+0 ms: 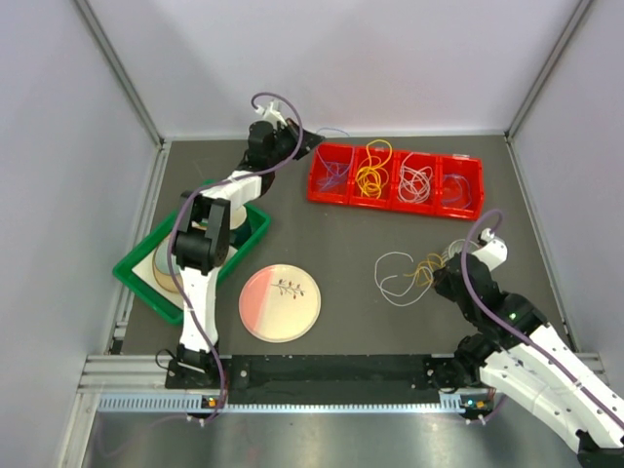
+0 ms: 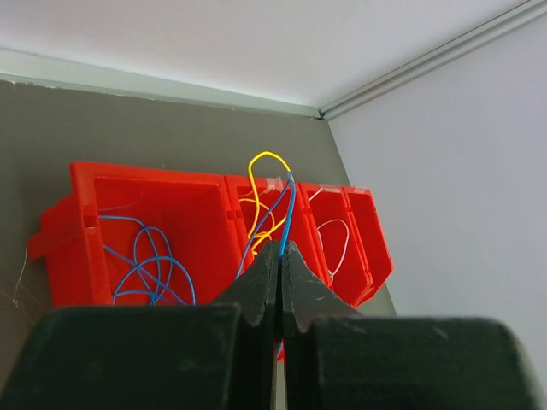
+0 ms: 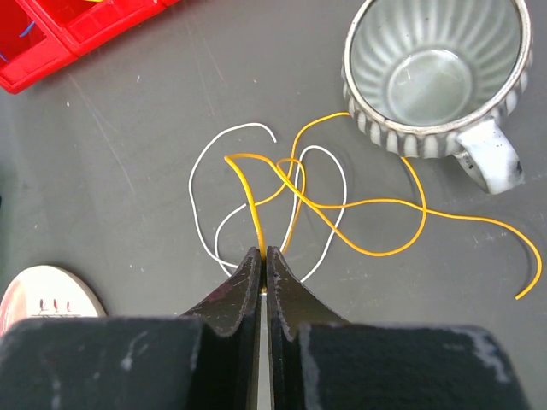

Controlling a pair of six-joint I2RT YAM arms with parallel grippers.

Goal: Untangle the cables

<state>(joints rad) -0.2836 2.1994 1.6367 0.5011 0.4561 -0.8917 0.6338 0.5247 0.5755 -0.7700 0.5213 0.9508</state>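
My left gripper [image 2: 280,248] is shut on a thin blue cable [image 2: 287,213] and holds it up at the back left corner of the red bin tray [image 2: 188,213]. The cable runs into the second compartment, across a yellow cable loop [image 2: 265,161]. More blue cable [image 2: 145,265] lies in the first compartment and white cable [image 2: 338,243] in the third. My right gripper [image 3: 263,250] is shut on a yellow cable [image 3: 249,192] that lies tangled with a white cable [image 3: 190,188] on the table. From above, that tangle [image 1: 405,275] lies left of my right gripper [image 1: 444,276].
A ribbed grey mug [image 3: 436,68] stands just beyond the tangle. A pink plate [image 1: 280,302] lies near the front middle. A green tray [image 1: 136,268] with plates sits at the left under my left arm. The red bin tray [image 1: 395,200] is at the back.
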